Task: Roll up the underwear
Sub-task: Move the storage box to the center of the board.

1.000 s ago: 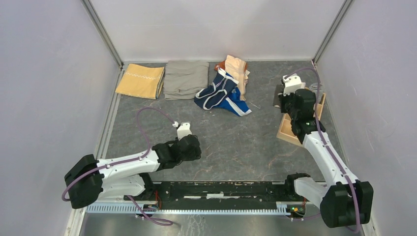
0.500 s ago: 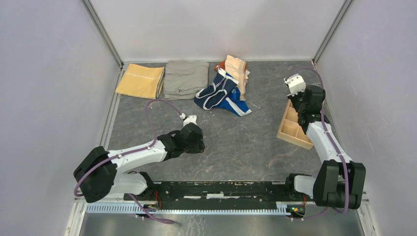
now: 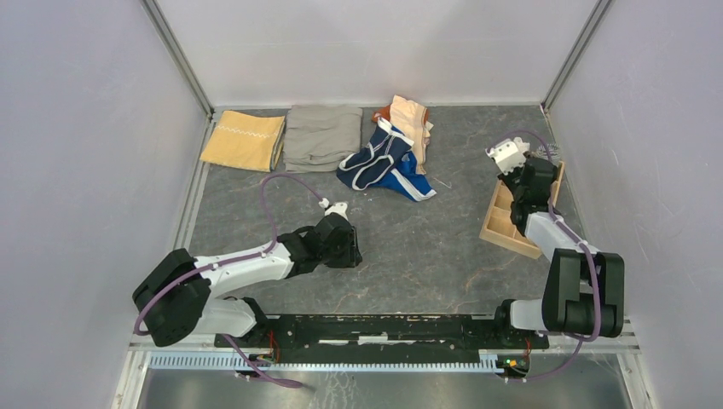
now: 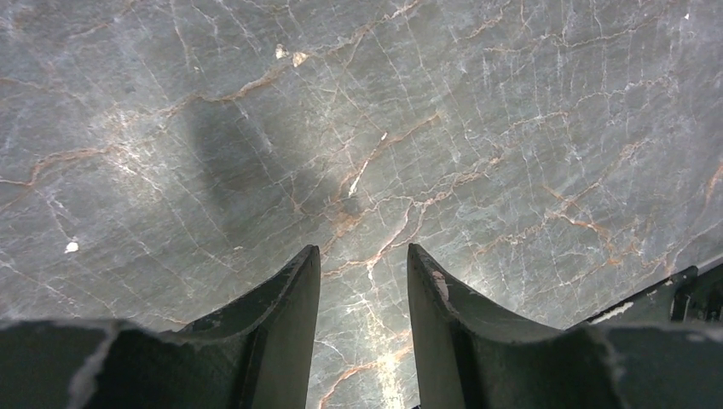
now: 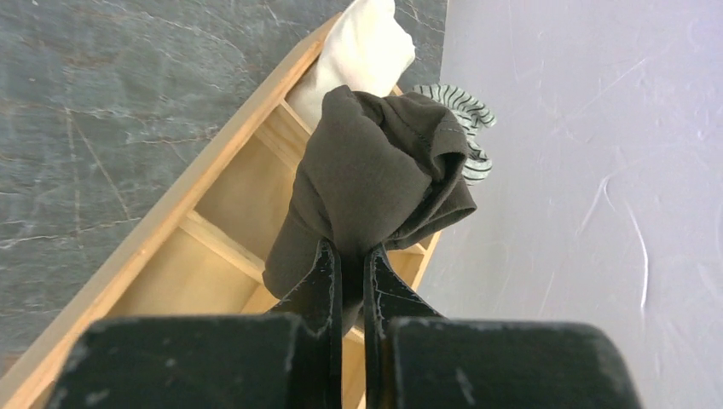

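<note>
Over on the right, pinching the dark grey-brown underwear (image 5: 375, 170) tight with the right gripper (image 5: 349, 256), jaws almost touching each other. Soft bundle bunched up just past the fingertips, with folds hanging down on both sides of them. Held over the wooden tray (image 5: 213, 204), above its middle boxes, close to the right wall; cannot tell if touching the wood. Farther along in the tray, a white roll (image 5: 362, 51), and just beside it a striped piece (image 5: 465, 128). Near the middle of the table (image 4: 426, 102), pointing the left gripper (image 4: 362, 256) down at the stone top, jaws partway open with nothing between them. Well apart from both grippers, at the far side, a pile made of a navy pair with white trim (image 3: 375, 158), a bright blue piece (image 3: 409, 183) and a peach piece (image 3: 412, 119). Left of that pile, a folded grey-khaki cloth (image 3: 322, 136), then a folded mustard-yellow cloth (image 3: 243, 141).
</note>
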Robot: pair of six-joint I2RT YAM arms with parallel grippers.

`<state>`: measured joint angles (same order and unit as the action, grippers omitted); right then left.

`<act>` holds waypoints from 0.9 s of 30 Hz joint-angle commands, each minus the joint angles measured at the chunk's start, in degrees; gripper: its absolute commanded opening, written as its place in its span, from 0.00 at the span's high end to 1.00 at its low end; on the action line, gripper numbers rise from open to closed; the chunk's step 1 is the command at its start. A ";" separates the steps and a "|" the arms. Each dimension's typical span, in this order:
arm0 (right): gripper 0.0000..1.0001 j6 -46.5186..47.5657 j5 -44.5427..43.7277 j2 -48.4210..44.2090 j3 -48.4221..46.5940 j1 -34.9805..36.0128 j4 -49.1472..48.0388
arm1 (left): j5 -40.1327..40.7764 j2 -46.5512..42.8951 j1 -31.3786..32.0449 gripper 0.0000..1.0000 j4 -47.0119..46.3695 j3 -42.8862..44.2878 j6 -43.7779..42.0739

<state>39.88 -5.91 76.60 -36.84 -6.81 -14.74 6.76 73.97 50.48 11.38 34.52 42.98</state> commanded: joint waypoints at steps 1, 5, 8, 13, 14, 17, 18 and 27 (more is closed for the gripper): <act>1.00 4.79 -2.03 2.60 -3.15 -1.06 -7.02 | -1.96 -1.89 -0.29 0.51 -2.90 -0.80 -2.22; 1.00 5.53 0.34 4.67 -5.98 -2.22 -5.50 | -1.71 -3.32 -0.29 0.51 -3.75 -1.43 -2.09; 1.00 6.62 1.80 6.34 -8.02 -2.41 -3.91 | -1.33 -4.25 -0.29 0.51 -3.86 -1.35 -2.27; 1.00 7.77 5.75 9.85 -12.54 -2.68 0.64 | -0.25 -5.91 -0.30 0.51 -3.39 -1.57 -2.59; 1.00 8.22 5.77 10.62 -13.34 -2.66 1.24 | -0.18 -6.01 -0.29 0.50 -3.30 -1.44 -2.70; 1.00 8.61 7.63 11.94 -14.04 -2.67 2.42 | 0.22 -6.41 -0.29 0.51 -2.88 -1.43 -2.99; 1.00 8.64 7.88 12.17 -14.13 -2.68 2.91 | 0.40 -6.66 -0.29 0.50 -2.90 -1.59 -2.99; 1.00 9.16 7.24 13.60 -12.38 -3.04 4.07 | -0.79 -7.66 -0.21 0.51 -3.24 -2.19 -3.08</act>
<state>47.90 0.49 89.10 -48.88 -9.39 -10.61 5.87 67.68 50.48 9.65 33.01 42.94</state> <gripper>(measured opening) 0.048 0.492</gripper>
